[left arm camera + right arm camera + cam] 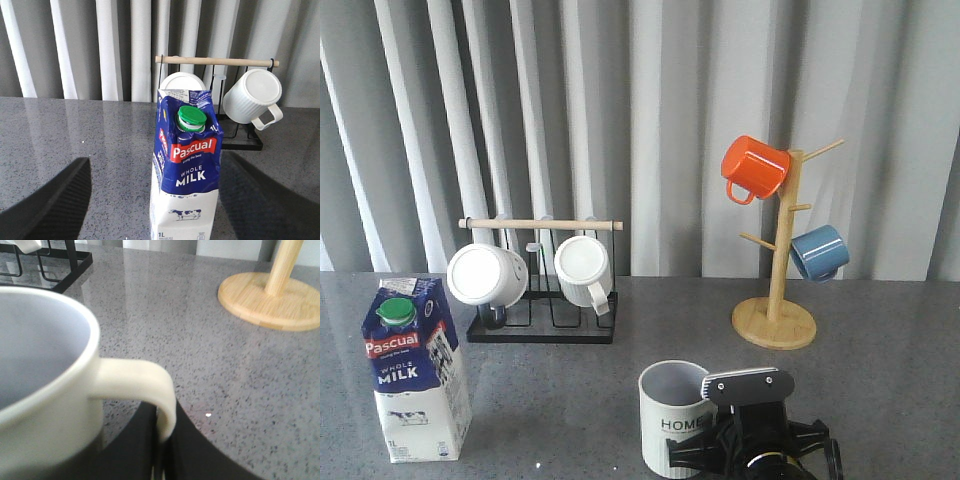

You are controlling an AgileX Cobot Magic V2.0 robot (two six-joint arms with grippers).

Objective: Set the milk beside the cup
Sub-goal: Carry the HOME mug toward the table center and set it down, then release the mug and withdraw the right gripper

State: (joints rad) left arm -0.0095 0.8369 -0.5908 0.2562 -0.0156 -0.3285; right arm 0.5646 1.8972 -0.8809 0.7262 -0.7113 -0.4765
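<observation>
The milk (415, 370) stands upright at the front left of the grey table, its green cap on top. In the left wrist view the milk (187, 165) stands straight ahead between my left gripper's (157, 202) two dark fingers (50, 205), which are wide apart and do not touch it. The left gripper does not show in the front view. The cream ribbed "HOME" cup (670, 420) stands at the front centre. My right gripper (720, 440) is just right of it. In the right wrist view the right gripper (162, 445) is shut on the cup's (45, 365) squarish handle (145, 382).
A black wire rack (540, 330) with a wooden bar holds two white mugs (485, 273) behind the milk. A wooden mug tree (775, 325) at the back right carries an orange mug (755, 167) and a blue mug (818, 252). A grey curtain hangs behind.
</observation>
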